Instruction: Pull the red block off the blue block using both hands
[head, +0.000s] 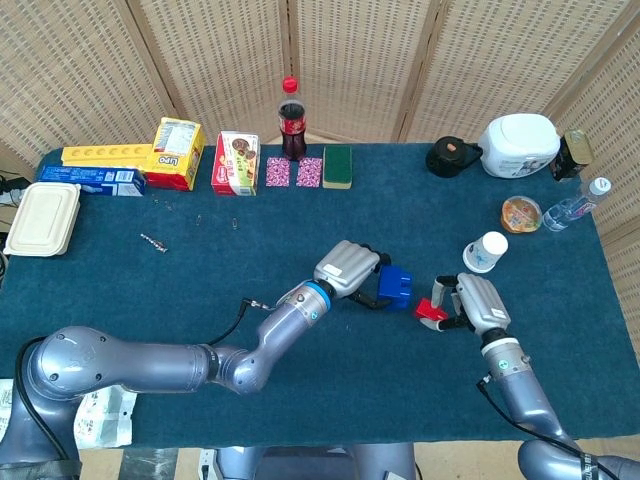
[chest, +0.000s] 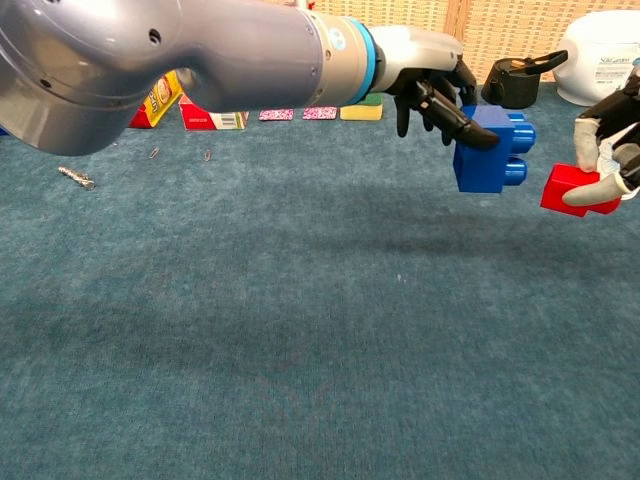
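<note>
On the blue tabletop (head: 150, 290), taking the cola bottle (head: 291, 120) at the back edge as the landmark, a white lidded food box (head: 42, 219) lies far to its left, with a long yellow and blue carton (head: 95, 168), a yellow snack box (head: 177, 153) and a red-and-white biscuit box (head: 236, 162) ranged between that and the bottle. A green sponge (head: 337, 166) sits just right of the bottle.

Well in front of the bottle and a little right, the left hand (head: 350, 271) holds the blue block (head: 398, 288) above the cloth, its dark fingers (chest: 440, 105) wrapped over the block's top and near face. In the chest view the block's round studs point toward the right.

Further right, the right hand (head: 478, 303) pinches the red block (head: 432, 311) between thumb and fingers. The red block is clear of the blue block, with a gap between them visible in both views, and both are raised off the tabletop.

Right of the bottle along the back stand a black lidded pot (head: 453, 156) and a white appliance (head: 518, 145); a paper cup (head: 486, 252) stands just behind the right hand.
</note>
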